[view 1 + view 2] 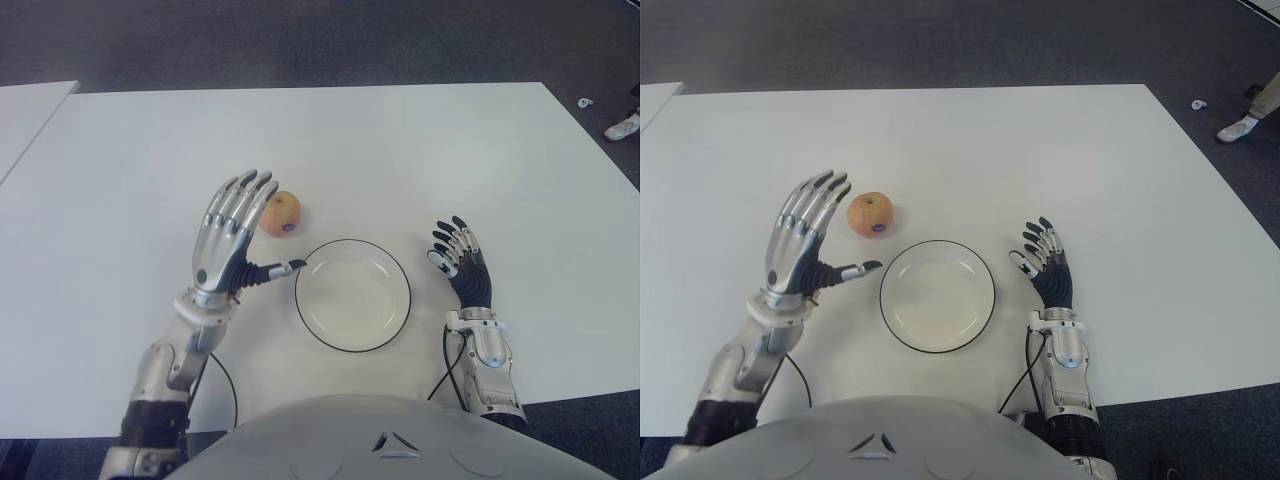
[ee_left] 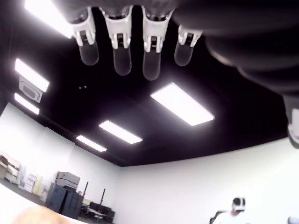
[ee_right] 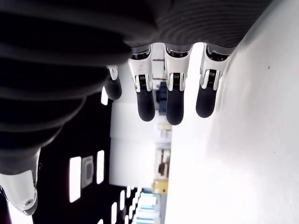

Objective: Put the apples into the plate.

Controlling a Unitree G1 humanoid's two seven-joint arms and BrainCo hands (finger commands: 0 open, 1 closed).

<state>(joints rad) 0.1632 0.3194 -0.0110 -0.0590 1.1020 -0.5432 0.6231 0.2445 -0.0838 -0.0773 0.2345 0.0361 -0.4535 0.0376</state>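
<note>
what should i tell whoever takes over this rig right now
Left hand: open, fingers spread, holding nothing, raised just left of the apple with its thumb pointing toward the plate.
Right hand: open, idle, showing just right of the plate.
Round yellow-red apple: on the white table, beyond the plate's left edge, not grasped.
White round plate with dark rim: near the table's front edge, between the two hands, with nothing in it.
Done: nothing yet.
Left: grasp the apple, probably with the left hand, and put it into the plate. Only one apple is in view.
</note>
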